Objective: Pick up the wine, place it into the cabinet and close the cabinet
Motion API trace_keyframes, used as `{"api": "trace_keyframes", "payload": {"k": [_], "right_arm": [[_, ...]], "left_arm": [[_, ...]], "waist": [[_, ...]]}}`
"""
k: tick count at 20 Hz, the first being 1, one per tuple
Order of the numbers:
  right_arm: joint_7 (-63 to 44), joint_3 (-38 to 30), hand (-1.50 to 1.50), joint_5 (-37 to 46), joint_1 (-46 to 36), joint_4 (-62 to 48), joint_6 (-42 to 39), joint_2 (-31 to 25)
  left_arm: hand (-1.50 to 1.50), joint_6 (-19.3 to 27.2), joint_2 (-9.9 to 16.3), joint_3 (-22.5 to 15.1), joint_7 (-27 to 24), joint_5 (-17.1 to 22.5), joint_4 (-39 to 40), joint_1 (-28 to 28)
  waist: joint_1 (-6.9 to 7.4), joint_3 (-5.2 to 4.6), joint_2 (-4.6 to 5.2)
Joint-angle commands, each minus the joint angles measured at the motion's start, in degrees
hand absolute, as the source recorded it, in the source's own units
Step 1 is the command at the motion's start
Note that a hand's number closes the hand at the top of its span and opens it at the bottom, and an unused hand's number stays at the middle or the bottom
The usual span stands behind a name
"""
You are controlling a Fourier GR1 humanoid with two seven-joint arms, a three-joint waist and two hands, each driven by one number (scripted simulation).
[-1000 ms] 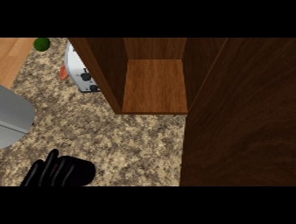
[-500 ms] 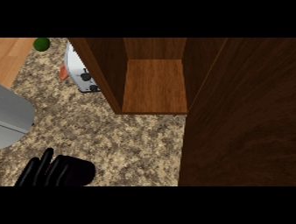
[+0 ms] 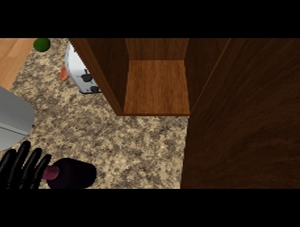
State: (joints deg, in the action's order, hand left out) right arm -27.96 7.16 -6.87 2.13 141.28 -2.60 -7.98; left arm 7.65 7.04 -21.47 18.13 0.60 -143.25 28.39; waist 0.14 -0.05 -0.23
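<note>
The wine bottle (image 3: 74, 174), dark with a maroon top, is at the lower left over the speckled counter, its top pointing toward my left hand (image 3: 18, 167). That hand rises from the lower edge just left of the bottle, its fingers straight and touching the maroon end. The wooden cabinet (image 3: 156, 86) stands open at top centre with a bare shelf. Its dark door (image 3: 254, 119) fills the right side. My right hand does not show.
A white toaster (image 3: 82, 73) stands left of the cabinet with something orange (image 3: 63, 73) beside it. A green round fruit (image 3: 42, 44) lies at the top left. A grey rounded object (image 3: 2, 117) covers the left edge.
My left hand has shifted left and its fingers have straightened. The bottle, first hidden under the hand, now shows to its right with the maroon top in sight.
</note>
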Motion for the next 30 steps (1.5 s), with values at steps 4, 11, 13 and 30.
{"api": "trace_keyframes", "payload": {"k": [4,11,13,30], "right_arm": [[-4.28,-0.25,-1.5,-3.04,2.65,8.23,0.24,-0.11],[-5.09,-0.64,-1.5,-2.17,0.41,7.76,-0.15,-0.94],[-6.84,-0.94,-1.5,-2.74,-1.66,6.87,0.35,-0.82],[-9.11,-1.3,-1.5,-2.21,-3.73,7.18,0.78,0.98]], "left_arm": [[-1.5,-1.93,0.22,8.59,1.36,10.91,-6.86,1.03],[-1.5,-7.06,-0.55,16.1,-0.24,19.67,3.65,-1.83],[-1.5,-7.32,0.9,19.46,4.38,22.01,3.37,-4.34],[-1.5,-18.18,-1.41,27.79,-12.21,21.47,22.2,-2.92]], "waist": [[-0.12,-0.01,-0.1],[-0.31,-0.04,0.03],[-0.29,-0.01,0.13],[-0.14,0.06,0.14]]}}
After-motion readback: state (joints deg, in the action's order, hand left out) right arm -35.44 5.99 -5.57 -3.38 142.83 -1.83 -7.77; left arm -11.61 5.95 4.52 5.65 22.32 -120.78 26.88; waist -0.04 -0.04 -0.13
